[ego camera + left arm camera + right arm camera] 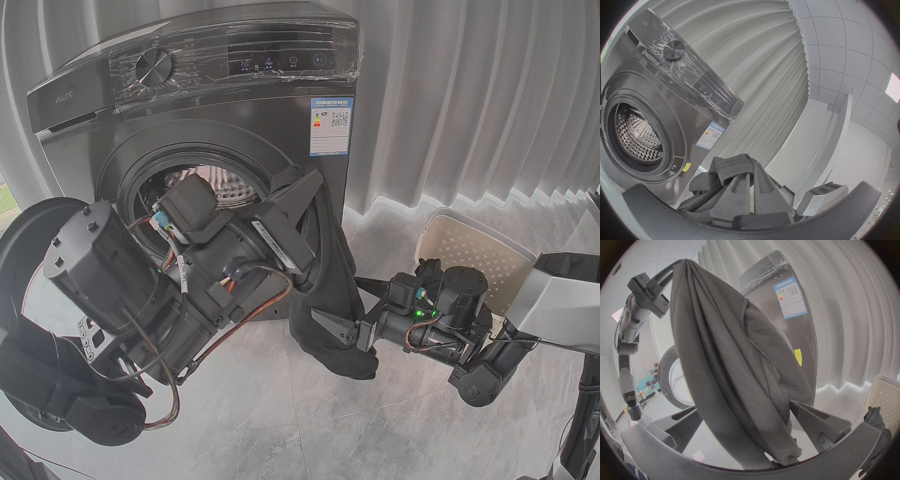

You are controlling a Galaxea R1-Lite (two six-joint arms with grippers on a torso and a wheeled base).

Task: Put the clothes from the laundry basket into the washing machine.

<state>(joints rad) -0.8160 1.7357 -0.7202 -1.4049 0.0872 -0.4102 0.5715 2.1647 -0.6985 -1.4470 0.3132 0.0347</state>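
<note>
A dark grey garment (pixel 331 275) hangs in front of the washing machine (pixel 206 119), just right of its open drum (pixel 212 181). My left gripper (pixel 306 181) is shut on the garment's top edge, level with the drum's right rim; in the left wrist view the cloth (pixel 731 170) bunches over that gripper (pixel 751 175). My right gripper (pixel 334 331) is low by the garment's bottom end, open, with the hanging cloth (pixel 731 365) between its spread fingers (pixel 818 424). The laundry basket (pixel 494 250) stands to the right with another dark piece of clothing (pixel 431 270) at its rim.
The machine's round door (pixel 31 250) is swung open to the left, behind my left arm. White curtains (pixel 475 94) hang behind the machine and basket. Grey tiled floor (pixel 350 425) lies open in front of the machine.
</note>
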